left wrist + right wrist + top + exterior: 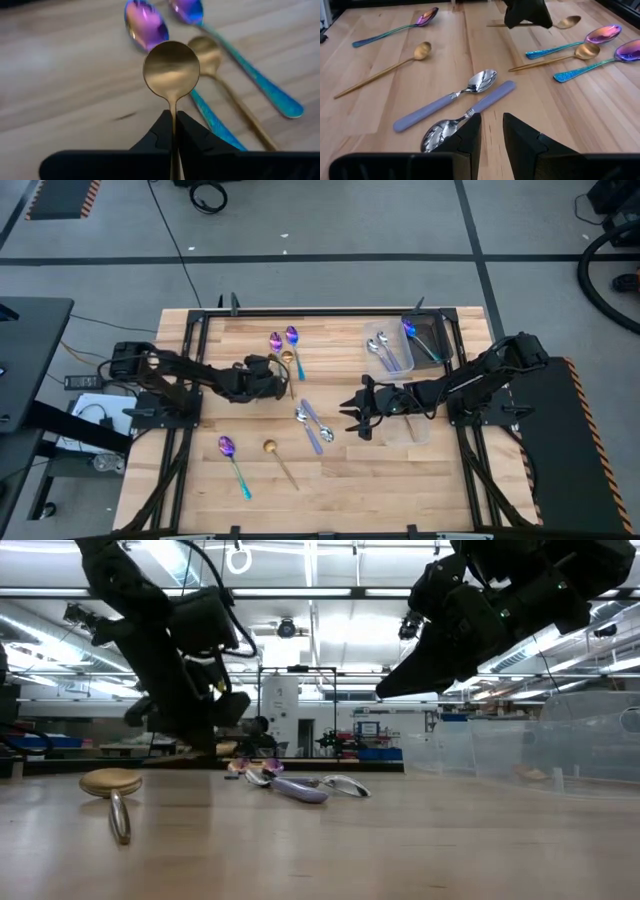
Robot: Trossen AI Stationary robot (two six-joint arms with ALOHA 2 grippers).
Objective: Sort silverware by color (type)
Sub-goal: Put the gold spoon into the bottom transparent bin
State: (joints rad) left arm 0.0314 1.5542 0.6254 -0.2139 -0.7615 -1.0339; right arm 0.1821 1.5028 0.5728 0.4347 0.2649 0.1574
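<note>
Pinching a gold spoon by its handle, the left tool hovers beside the far spoons; lift it away and carry it toward the right tool. Right tool waits spread over the lilac-handled spoons.

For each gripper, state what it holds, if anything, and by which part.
The left gripper holds a gold spoon by its thin handle just below the bowl, jaws shut on it. The right gripper holds nothing; its jaws stand open above two silver spoons.

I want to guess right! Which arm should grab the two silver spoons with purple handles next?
Probably the right: its open right gripper hovers beside those spoons, while the left gripper already holds a gold spoon.
</note>
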